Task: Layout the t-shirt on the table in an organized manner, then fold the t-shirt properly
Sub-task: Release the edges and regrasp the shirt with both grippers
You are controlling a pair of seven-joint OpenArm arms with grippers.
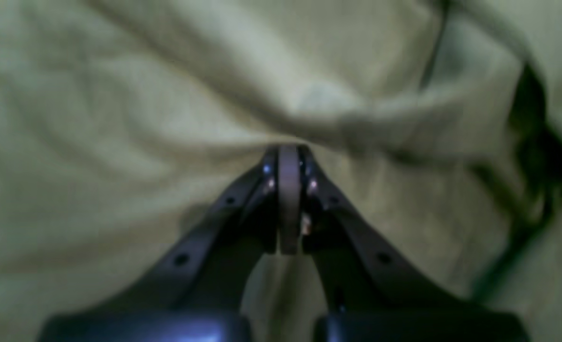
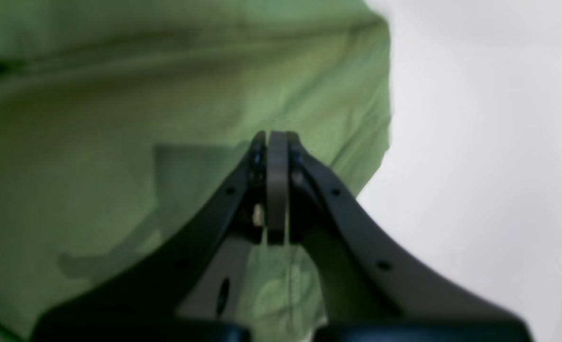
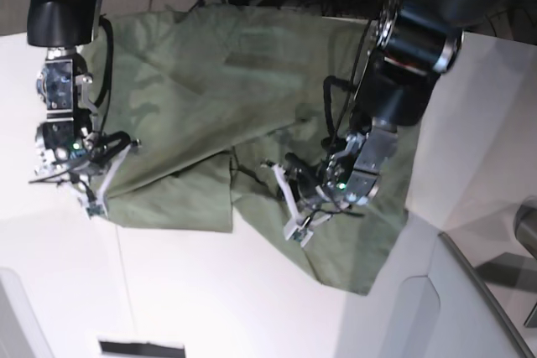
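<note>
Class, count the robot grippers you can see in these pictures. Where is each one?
2. The right gripper is over the t-shirt at its edge; the left gripper is over the shirt's middle folds.

One t-shirt, one table, two arms, two sets of jaws, one grey panel
</note>
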